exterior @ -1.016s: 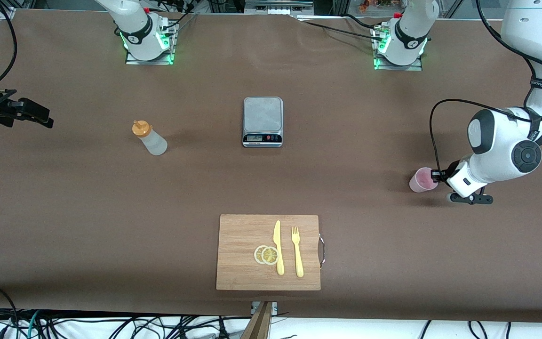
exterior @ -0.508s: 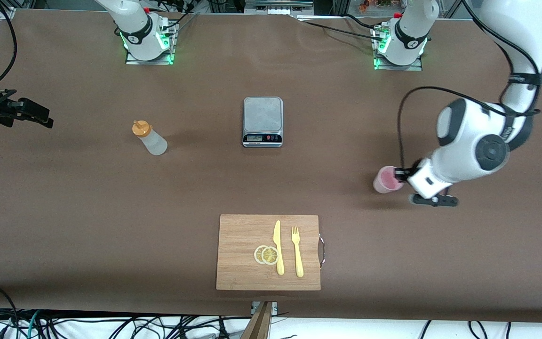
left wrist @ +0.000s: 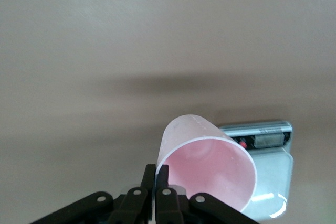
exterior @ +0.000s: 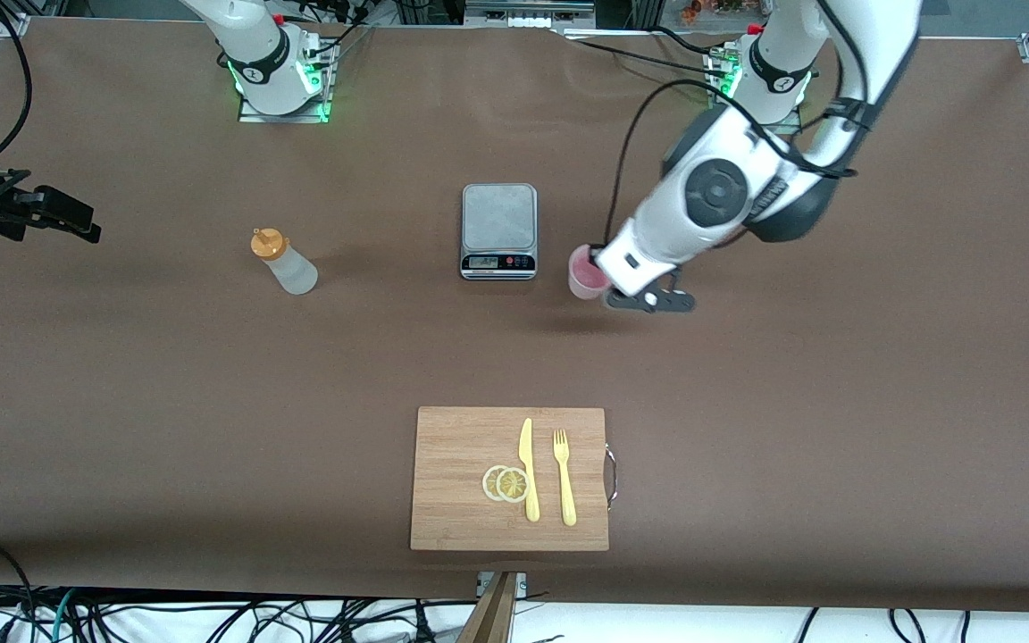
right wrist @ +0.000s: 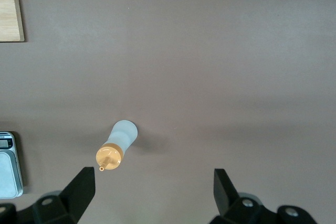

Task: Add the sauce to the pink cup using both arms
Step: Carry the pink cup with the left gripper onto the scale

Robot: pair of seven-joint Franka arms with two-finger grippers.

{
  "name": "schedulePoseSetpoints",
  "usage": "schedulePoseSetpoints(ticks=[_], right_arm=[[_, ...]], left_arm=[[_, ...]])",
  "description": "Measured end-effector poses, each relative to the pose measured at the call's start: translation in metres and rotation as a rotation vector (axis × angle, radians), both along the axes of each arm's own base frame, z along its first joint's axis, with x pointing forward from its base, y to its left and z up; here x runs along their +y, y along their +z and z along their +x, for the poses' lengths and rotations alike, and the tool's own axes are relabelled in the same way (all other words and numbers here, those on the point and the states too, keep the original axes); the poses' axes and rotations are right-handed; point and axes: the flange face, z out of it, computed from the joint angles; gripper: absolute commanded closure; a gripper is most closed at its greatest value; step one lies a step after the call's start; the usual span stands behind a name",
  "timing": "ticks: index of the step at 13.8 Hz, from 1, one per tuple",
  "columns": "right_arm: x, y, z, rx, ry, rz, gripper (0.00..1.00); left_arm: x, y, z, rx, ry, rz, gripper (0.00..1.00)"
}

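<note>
My left gripper is shut on the rim of the pink cup and holds it tilted above the table, just beside the scale on the side of the left arm's end. In the left wrist view the fingers pinch the wall of the empty pink cup. The squeeze bottle with the orange cap stands on the table toward the right arm's end. My right gripper waits open at that end. In the right wrist view the bottle lies ahead of the right gripper, apart from it.
A grey kitchen scale sits mid-table and also shows in the left wrist view. A wooden cutting board near the front camera carries a yellow knife, a fork and lemon slices.
My left arm has carried the pink cup from the left arm's end of the table to beside the scale. The right arm and the bottle have not moved.
</note>
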Motion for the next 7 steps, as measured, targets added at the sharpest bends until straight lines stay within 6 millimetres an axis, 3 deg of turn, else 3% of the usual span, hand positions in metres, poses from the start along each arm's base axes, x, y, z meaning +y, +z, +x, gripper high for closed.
schedulePoseSetpoints(ticks=[4, 7], right_arm=[[0.000, 0.000, 0.000, 0.000, 0.000, 0.000, 0.00], [0.000, 0.000, 0.000, 0.000, 0.000, 0.000, 0.00]], left_arm=[[-0.082, -0.011, -0.069, 0.010, 0.000, 0.018, 1.00], [-0.120, -0.025, -0.113, 0.017, -0.004, 0.025, 1.00]])
